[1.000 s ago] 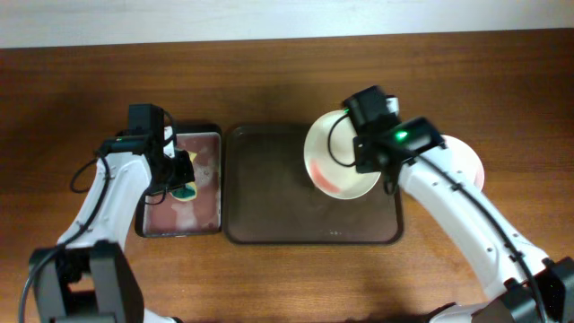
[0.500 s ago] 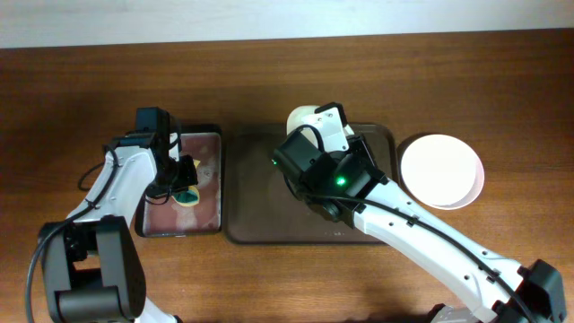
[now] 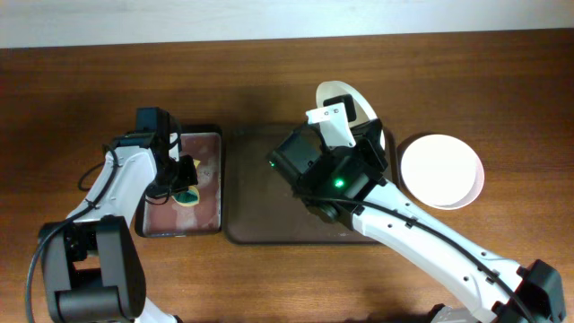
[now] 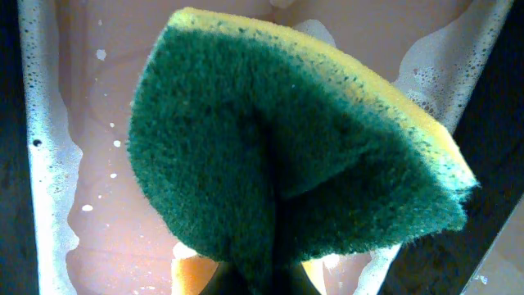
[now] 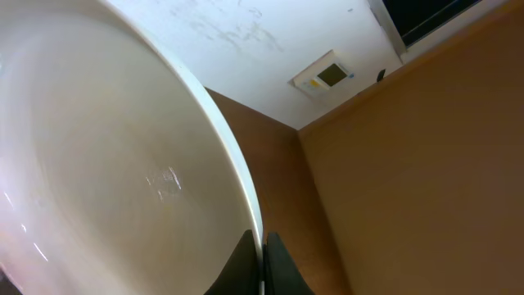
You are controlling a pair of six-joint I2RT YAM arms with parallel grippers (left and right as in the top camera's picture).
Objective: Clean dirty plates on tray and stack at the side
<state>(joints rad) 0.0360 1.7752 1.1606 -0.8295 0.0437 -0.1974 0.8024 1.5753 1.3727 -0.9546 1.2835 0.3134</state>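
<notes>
Tilted white plate (image 3: 344,98) over brown tray (image 3: 260,202)

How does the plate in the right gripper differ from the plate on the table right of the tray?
The held plate stands steeply tilted over the far rim of the tray; the table plate lies flat on the tabletop beside the tray. The right gripper pinches the held plate at its rim; nothing touches the table plate. Both are round and white.
</notes>
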